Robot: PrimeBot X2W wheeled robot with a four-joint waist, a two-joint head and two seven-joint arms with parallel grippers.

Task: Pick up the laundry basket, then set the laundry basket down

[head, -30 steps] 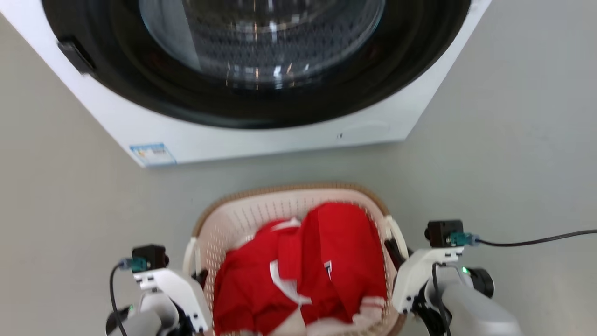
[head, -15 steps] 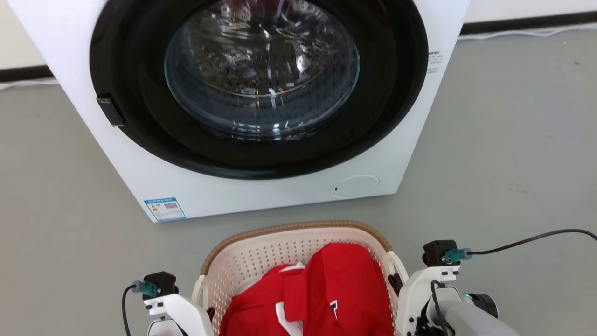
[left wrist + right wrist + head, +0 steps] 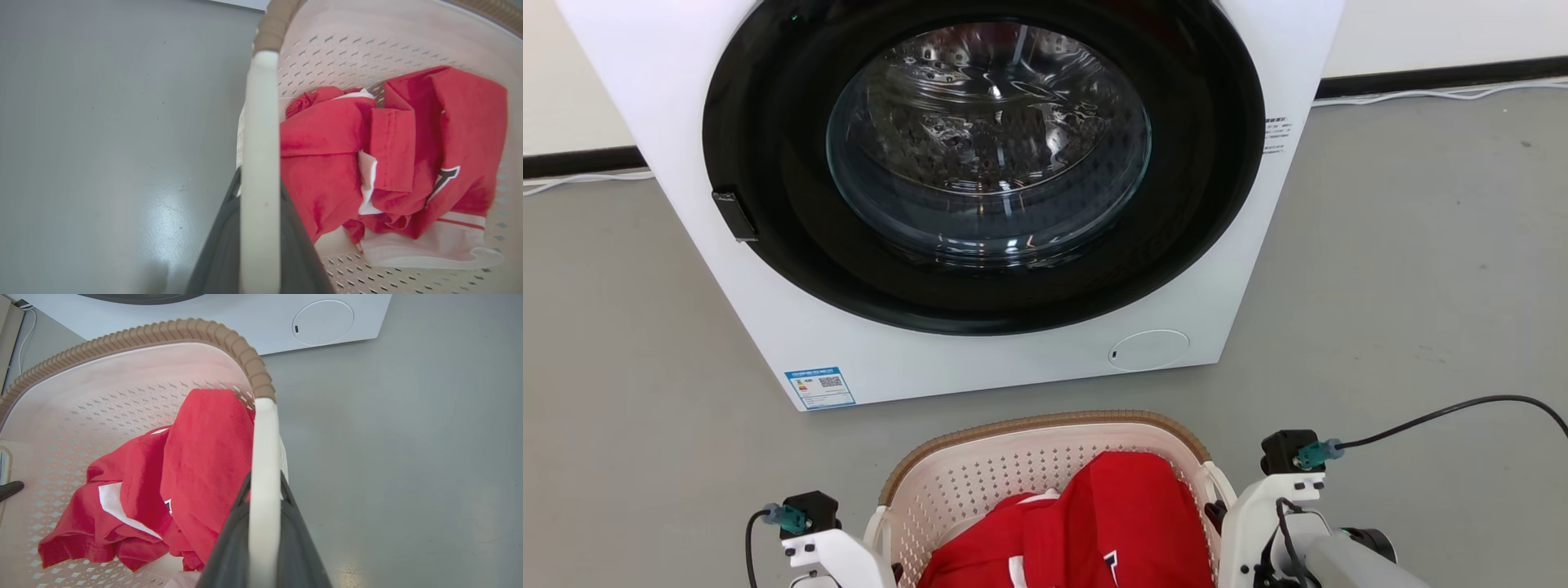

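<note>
A: Two grips, both live. The left gripper point(image 3: 260, 192) has its jaws narrow, pinched on the left handle point(image 3: 261, 122). Same for the right gripper point(image 3: 264, 490): jaws narrow on the right handle point(image 3: 264, 437).

B: What changed over the last second?

A: The whole head view slid. The washer point(image 3: 1013, 367) now sits lower and further off, and more of the door glass point(image 3: 988, 147) shows. That's the camera moving, not the washer. The laundry basket point(image 3: 1045, 422) kept its place between the two wrists and only dropped toward the bottom edge.

B: So it's lifted?

A: My read is that the body is straightening with the basket in hand, so the pick-up is underway or done. The underside is hidden, so I can't tell if it's off the floor point(image 3: 1405, 286). Set-down hasn't begun.

B: Where is it now?

A: Close to the robot, in front of the washer and apart from it, with bare floor between them.

B: Materials?

A: The basket is cream hard plastic, a rounded rectangle. Its walls are punched with rows of small holes, and the rim is brown, ribbed and woven-look. The handles are thin, smooth white bars, easy to pinch but probably slippery. Inside lies a red garment point(image 3: 388, 155), soft and crumpled, with white trim. The washer is a glossy white box with a black ring and domed glass over a dimpled metal drum. The floor is smooth grey.
</note>
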